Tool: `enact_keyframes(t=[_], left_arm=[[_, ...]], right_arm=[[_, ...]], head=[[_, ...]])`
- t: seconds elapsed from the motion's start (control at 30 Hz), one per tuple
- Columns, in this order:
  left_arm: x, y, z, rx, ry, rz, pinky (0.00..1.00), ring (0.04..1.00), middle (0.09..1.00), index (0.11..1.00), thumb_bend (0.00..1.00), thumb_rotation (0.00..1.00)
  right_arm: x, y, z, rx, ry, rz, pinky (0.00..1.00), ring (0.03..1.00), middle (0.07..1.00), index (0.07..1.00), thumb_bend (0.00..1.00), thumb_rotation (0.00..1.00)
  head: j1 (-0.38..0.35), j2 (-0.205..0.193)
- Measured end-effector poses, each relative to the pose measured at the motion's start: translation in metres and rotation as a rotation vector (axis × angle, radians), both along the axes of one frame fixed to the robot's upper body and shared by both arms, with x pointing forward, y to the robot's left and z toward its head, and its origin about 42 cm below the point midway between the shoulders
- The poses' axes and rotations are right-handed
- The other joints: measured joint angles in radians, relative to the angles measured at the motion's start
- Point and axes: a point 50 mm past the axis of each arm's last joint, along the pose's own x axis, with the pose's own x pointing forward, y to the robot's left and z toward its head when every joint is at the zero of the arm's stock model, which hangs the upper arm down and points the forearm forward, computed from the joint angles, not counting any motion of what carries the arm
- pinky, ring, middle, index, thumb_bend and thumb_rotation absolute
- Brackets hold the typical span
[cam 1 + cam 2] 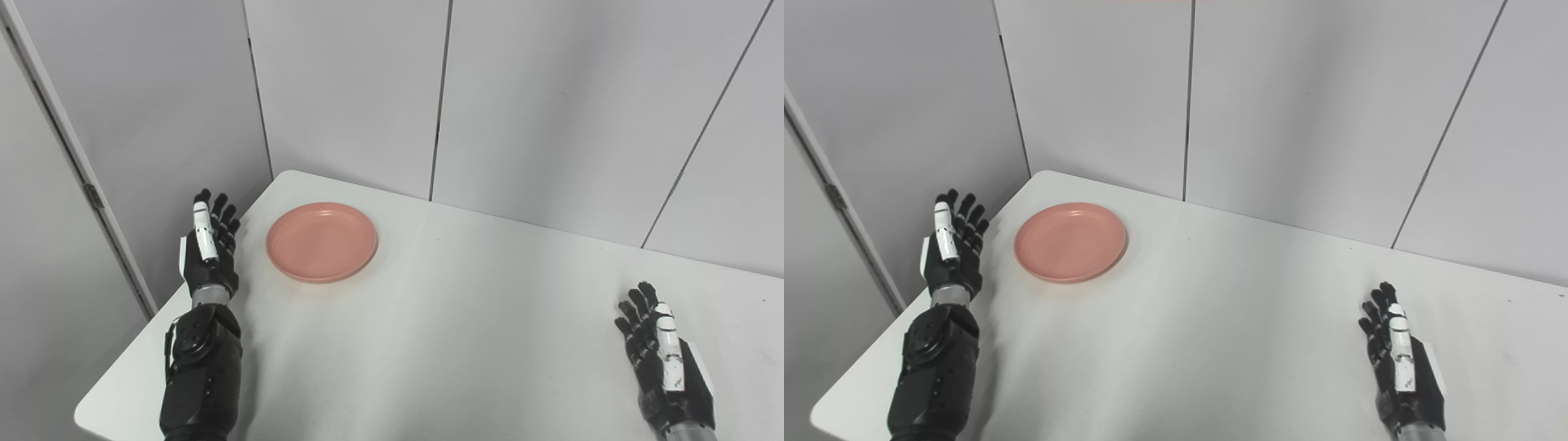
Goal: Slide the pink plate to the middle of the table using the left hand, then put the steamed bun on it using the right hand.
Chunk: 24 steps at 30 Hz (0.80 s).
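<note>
You see the pink plate (321, 241) near the far left corner of the white table (441, 318), nothing crowding it. Your left hand (209, 248) hangs just beside it, fingers spread and empty; your right hand (664, 361) is spread too, well apart.

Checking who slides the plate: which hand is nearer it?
The left hand, open just beside the plate at the table's left edge; the right hand is open far across the table.

White table (465, 318) against grey panelled wall (551, 98).
</note>
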Motion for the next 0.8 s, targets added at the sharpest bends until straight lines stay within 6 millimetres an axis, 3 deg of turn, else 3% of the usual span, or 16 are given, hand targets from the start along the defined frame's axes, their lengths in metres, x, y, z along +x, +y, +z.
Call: enact_keyframes(t=[0.8], left_arm=[[0.029, -0.006, -0.012, -0.022, 0.016, -0.07, 0.93, 0.917, 0.931, 0.946, 0.42, 1.0]], right_arm=[[-0.001, -0.001, 0.0, 0.005, 0.001, -0.003, 1.0, 1.0, 1.0, 1.0, 0.11, 1.0]], head=[[-0.009, 0.008]])
